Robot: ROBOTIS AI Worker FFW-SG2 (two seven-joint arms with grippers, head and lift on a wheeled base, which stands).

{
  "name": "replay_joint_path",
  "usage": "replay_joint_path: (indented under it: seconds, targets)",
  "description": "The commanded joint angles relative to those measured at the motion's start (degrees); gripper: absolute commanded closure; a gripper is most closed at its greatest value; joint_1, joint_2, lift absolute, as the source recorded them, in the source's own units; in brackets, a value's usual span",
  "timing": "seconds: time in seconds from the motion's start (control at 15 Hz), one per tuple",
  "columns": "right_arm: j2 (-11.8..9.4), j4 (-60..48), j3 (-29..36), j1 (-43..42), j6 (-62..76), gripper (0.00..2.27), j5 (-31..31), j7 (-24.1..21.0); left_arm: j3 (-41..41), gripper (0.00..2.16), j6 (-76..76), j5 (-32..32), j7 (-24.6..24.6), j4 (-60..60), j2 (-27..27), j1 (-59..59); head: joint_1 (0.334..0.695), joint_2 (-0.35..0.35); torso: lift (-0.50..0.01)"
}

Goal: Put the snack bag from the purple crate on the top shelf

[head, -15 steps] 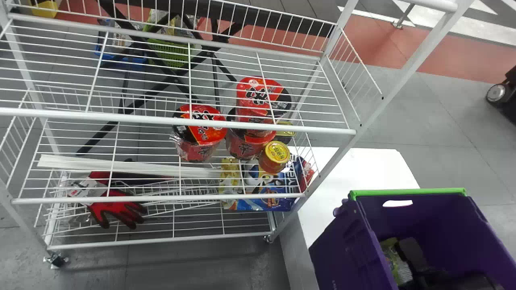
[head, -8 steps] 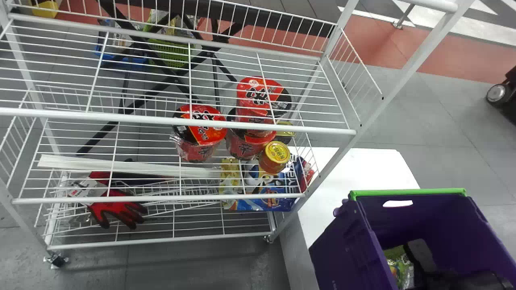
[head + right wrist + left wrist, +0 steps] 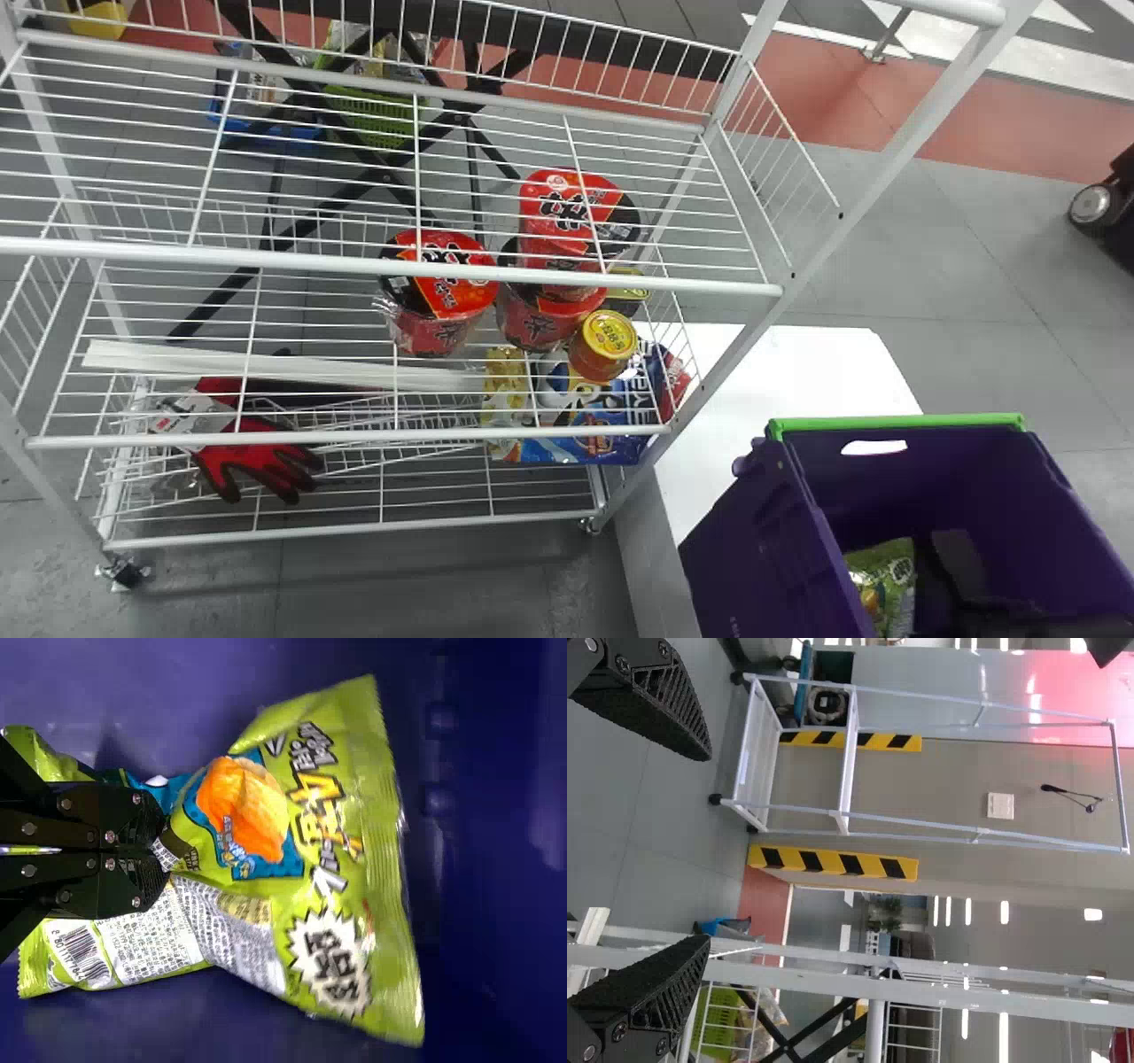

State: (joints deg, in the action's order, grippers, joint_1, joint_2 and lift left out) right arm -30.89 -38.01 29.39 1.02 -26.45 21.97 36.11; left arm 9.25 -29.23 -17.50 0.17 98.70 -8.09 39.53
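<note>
And the green chip bag (image 3: 337, 806) is being pinched near its middle by the right gripper (image 3: 165, 850), likely for balanced lifting, the left gripper (image 3: 709, 849) being held open.

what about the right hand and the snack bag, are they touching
Touching. The right wrist view shows it: the right hand is closed on the snack bag, with the green wrapper pinched and creased at the fingertips.
</note>
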Motion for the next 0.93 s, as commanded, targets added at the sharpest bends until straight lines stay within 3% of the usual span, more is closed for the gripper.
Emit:
replay_joint_path:
  seconds: [0.0,0.53,0.73,0.87]
  targets:
    - [-0.13,-1.89,1.19,1.18,-1.11,2.21,-2.45,1.33,-0.03,0.08,0.18,0.01,0.0,0.0,0.0,-0.15,0.695,-0.35,-0.45]
    - [0.04,-7.51,1.81,2.32,-12.01,2.2,-4.04,8.36,0.06,0.07,0.71,0.01,-0.26,-0.88,-0.09,-0.86,0.695,-0.35,-0.45]
    - [2.06,-12.35,5.15,5.22,-10.95,2.2,-6.85,8.98,0.06,0.07,0.89,0.01,-0.26,-0.88,0.0,-0.86,0.695,-0.35,-0.45]
    - [2.24,-13.58,5.59,6.72,-10.25,2.12,-7.99,10.3,0.24,0.07,1.06,0.01,-0.26,-0.88,0.0,-1.03,0.695,-0.35,-0.45]
